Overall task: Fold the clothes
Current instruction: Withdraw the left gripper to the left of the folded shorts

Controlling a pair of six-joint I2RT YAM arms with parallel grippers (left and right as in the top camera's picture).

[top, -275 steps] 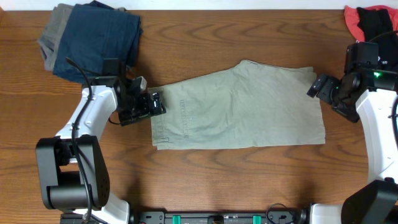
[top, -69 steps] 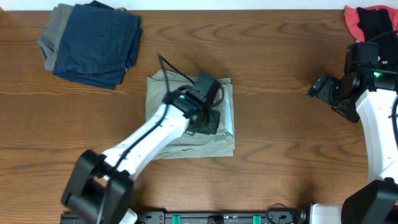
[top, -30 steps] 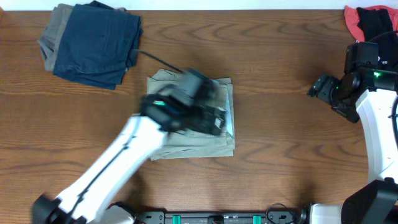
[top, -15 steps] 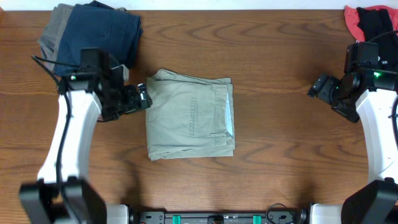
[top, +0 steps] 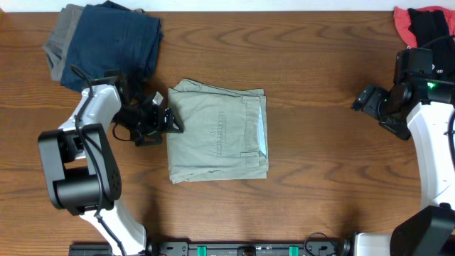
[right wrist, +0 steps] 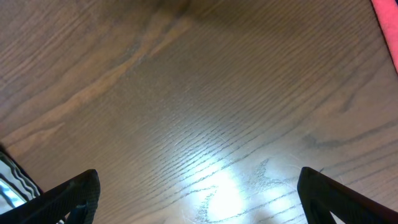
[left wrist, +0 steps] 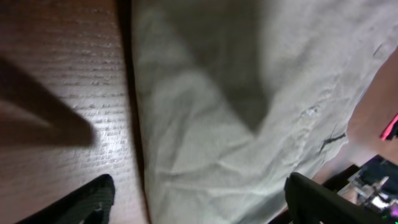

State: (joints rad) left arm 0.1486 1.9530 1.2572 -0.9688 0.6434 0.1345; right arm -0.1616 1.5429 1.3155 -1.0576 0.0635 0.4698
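The khaki-beige shorts lie folded into a rough square in the middle of the table, slit pocket up. My left gripper is open at the fold's left edge, one finger over bare wood and one over the cloth, holding nothing. My right gripper is open and empty over bare wood at the far right. A navy blue garment lies folded on a grey one at the back left. A red-and-black garment lies at the back right corner.
The table is dark brown wood. The right arm's base stands at the front right, the left arm's base at the front left. A black rail runs along the front edge.
The shorts went from spread flat to folded. My left arm has swung back from over the fold to its left edge. The right arm has not moved.
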